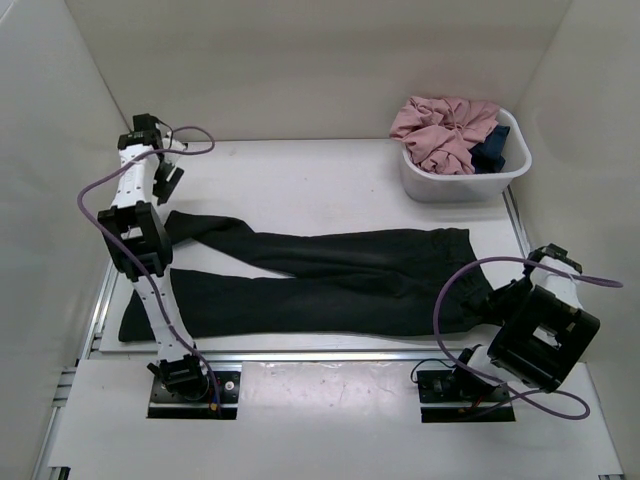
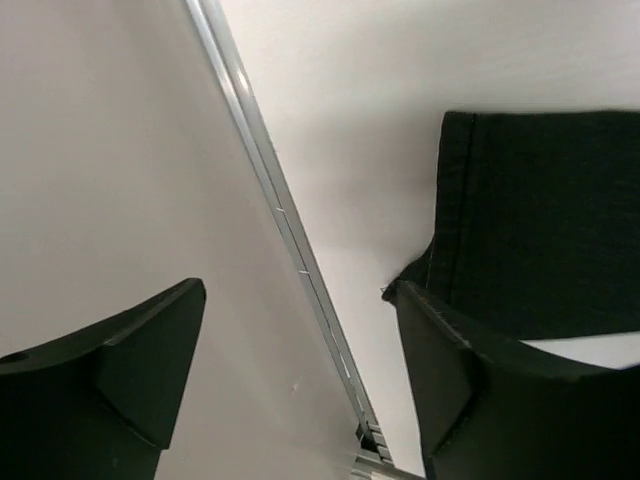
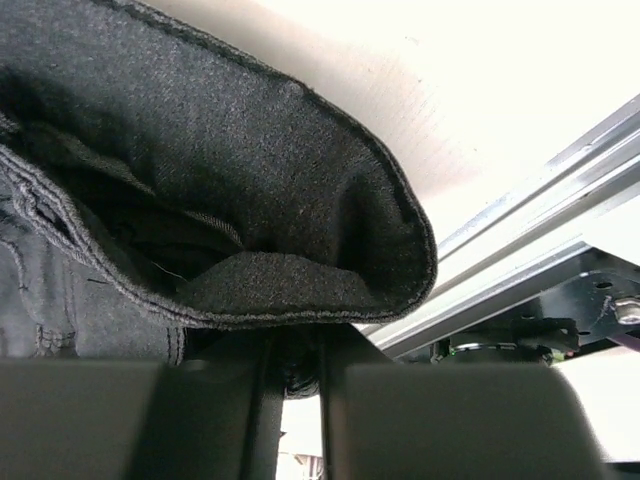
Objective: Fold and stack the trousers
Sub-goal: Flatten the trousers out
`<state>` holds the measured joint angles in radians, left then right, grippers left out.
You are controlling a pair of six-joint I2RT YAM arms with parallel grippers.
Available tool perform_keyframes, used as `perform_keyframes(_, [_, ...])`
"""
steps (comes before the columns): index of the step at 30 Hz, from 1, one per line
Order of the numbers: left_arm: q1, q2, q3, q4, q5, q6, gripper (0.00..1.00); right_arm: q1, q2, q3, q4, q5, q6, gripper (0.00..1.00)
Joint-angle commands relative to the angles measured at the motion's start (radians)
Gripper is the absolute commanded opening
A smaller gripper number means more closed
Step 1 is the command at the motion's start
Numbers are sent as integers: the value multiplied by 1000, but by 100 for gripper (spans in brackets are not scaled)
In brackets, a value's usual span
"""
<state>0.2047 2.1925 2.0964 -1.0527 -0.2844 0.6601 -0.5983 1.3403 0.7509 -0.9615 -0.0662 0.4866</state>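
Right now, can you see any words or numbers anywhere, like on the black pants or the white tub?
There is no text to read in any of the three views.
trousers: plain black fabric, no label, tag or print showing.
tub: plain white wall, no writing or sticker visible.
pink garment: crumpled in the tub, no words visible.

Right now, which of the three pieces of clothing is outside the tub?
The black trousers, spread lengthwise across the table. The pink garment and the dark blue cloth both sit bunched in the white tub.
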Motion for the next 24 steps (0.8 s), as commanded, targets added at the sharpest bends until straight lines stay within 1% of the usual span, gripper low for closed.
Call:
perform_keyframes(1, [31, -66, -2, -30, -87, 36, 90, -5, -4, 68, -29, 17, -36, 19])
perform_keyframes(3, [68, -126, -91, -30, -61, 71, 94, -5, -21, 94, -45, 26, -45, 30])
perform_keyframes(4, [68, -178, -190, -30, -50, 72, 96, -5, -39, 131, -58, 38, -45, 36])
perform_keyframes(5, [81, -201, -243, -30, -50, 85, 97, -5, -39, 157, -68, 39, -45, 50])
perform_keyframes(6, [81, -224, -292, -64, -4, 94, 97, 5, -52, 185, -77, 69, -45, 56])
perform_keyframes(7, [81, -261, -373, -76, 16, 95, 97, 5, -52, 244, -86, 78, -45, 66])
perform_keyframes(9, [81, -284, -421, -107, 60, 72, 97, 32, -52, 309, -98, 88, -45, 70])
perform_keyframes(10, [81, -293, -436, -119, 111, 44, 97, 54, -52, 339, -98, 88, -34, 72])
perform_keyframes(12, [81, -309, -498, -104, 163, 20, 99, 92, -43, 417, -77, 88, 10, 74])
perform_keyframes(13, [81, -309, -519, -84, 163, 6, 100, 109, -30, 436, -62, 88, 23, 76])
perform_keyframes(14, [81, -294, -559, -31, 163, 6, 100, 127, -14, 450, -21, 88, 32, 76])
perform_keyframes(15, [81, -278, -575, -3, 147, -4, 100, 173, 9, 465, -5, 88, 43, 76])
perform_keyframes(16, [81, -260, -585, 22, 114, -16, 100, 202, 69, 500, 9, 88, 53, 78])
perform_keyframes(17, [81, -216, -585, 40, 114, -16, 100, 233, 104, 522, 35, 88, 66, 78])
perform_keyframes(18, [81, -194, -567, 49, 105, -31, 100, 297, 173, 545, 50, 100, 66, 79])
perform_keyframes(19, [81, -176, -550, 49, 116, -51, 99, 327, 206, 585, 72, 109, 75, 79])
perform_keyframes(20, [81, -146, -514, 60, 129, -51, 92, 374, 236, 602, 110, 123, 89, 79])
perform_keyframes(21, [81, -134, -495, 60, 142, -63, 84, 390, 297, 619, 128, 123, 99, 80])
perform_keyframes(23, [81, -123, -452, 60, 162, -74, 62, 419, 351, 646, 156, 141, 132, 80])
perform_keyframes(24, [81, -111, -452, 60, 162, -74, 39, 419, 390, 647, 194, 158, 132, 80])
